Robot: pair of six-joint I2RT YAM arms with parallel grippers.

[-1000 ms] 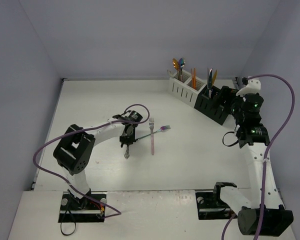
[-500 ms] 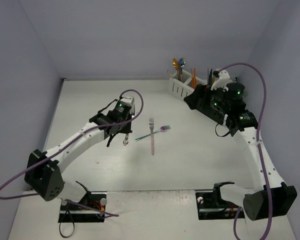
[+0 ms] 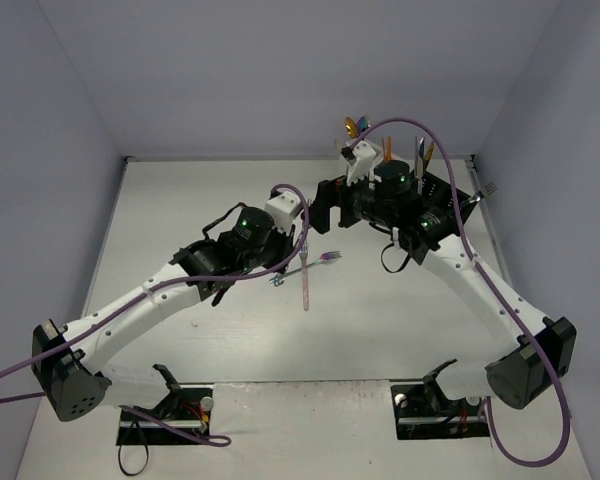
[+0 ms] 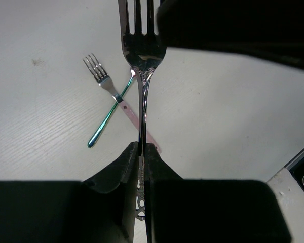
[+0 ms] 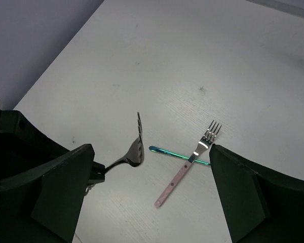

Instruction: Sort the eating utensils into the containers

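Observation:
My left gripper (image 4: 141, 147) is shut on the handle of a silver fork (image 4: 140, 55), held above the table with its tines toward my right gripper (image 3: 325, 213). That gripper (image 5: 152, 152) hangs open just beyond the tines, and the silver fork (image 5: 134, 150) shows between its fingers (image 5: 55, 187). On the table lie a pink-handled fork (image 3: 306, 278) and an iridescent blue-green fork (image 3: 313, 262), crossed. At the back right, the black container (image 3: 458, 191) shows partly behind the right arm. The white container is mostly hidden. Spoons (image 3: 353, 127) and other utensils (image 3: 421, 152) stand up from them.
A silver fork (image 3: 483, 188) sticks out at the right end of the black container. The crossed forks (image 4: 111, 101) lie right under both grippers. Purple cables loop over both arms. Walls close in the table at the back and sides.
My left arm has stretched out to the right, carrying the silver fork to the table's middle. My right arm has swung left, away from the containers, until its open gripper faces the fork.

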